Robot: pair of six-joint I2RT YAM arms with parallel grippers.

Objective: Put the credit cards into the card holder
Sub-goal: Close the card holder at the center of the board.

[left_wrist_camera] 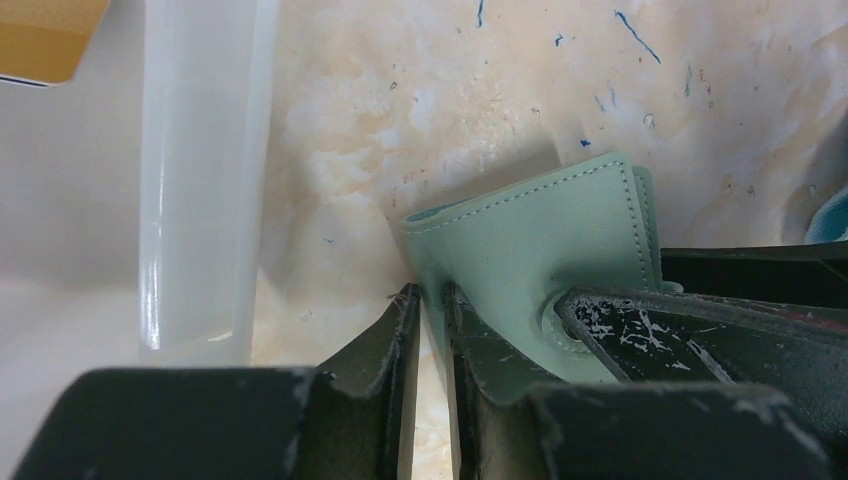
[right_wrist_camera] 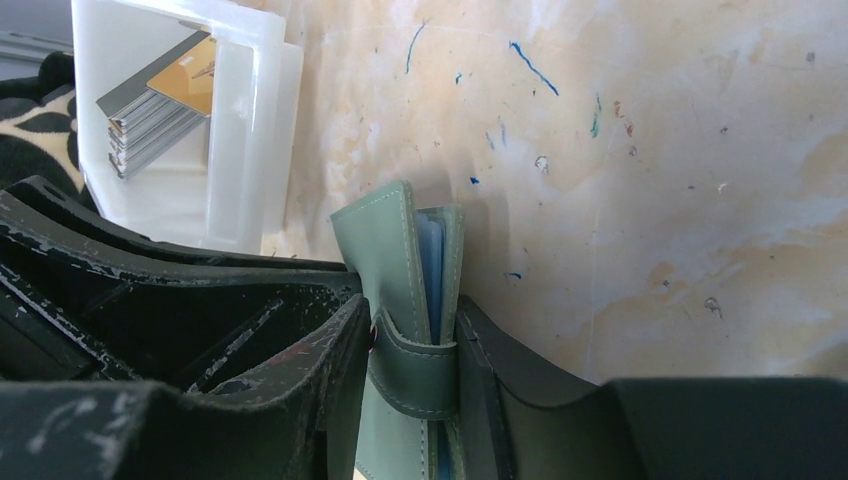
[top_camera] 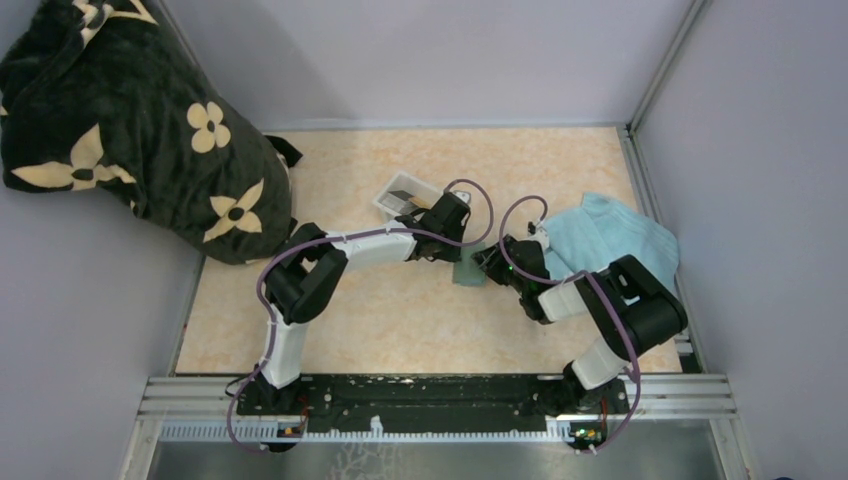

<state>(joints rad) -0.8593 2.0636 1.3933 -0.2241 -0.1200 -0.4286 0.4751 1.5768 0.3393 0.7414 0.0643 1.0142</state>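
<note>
Where the 2 arms meet at the middle of the table [top_camera: 400, 320], the card holder [right_wrist_camera: 395, 250] lies tilted, folded almost closed. Its grey-green covers face outward and a sliver of pale blue lining shows between them. The right gripper [right_wrist_camera: 405, 315] has it between its 2 fingers [right_wrist_camera: 335, 350], not yet clamped. A grey-green strap [right_wrist_camera: 410, 375] crosses the open edge between those fingers.

The left gripper [left_wrist_camera: 430, 295] sits at the holder's other end. Its fingers [left_wrist_camera: 400, 330] stand a narrow slit apart, with bare table showing through the gap. 1 finger lies against the holder's near cover, but whether this gripper pinches anything cannot be told.

Just beyond, beside the left gripper, a white tray [right_wrist_camera: 235, 120] holds the credit cards [right_wrist_camera: 140, 115]: a slightly fanned stack of grey ones with 1 orange-gold card [right_wrist_camera: 190, 75] on top.

To the right, behind the right arm, a light blue towel [top_camera: 615, 235] lies rumpled on the table. At the far left, a dark blanket [top_camera: 130, 120] with cream flower shapes is heaped against the wall.
</note>
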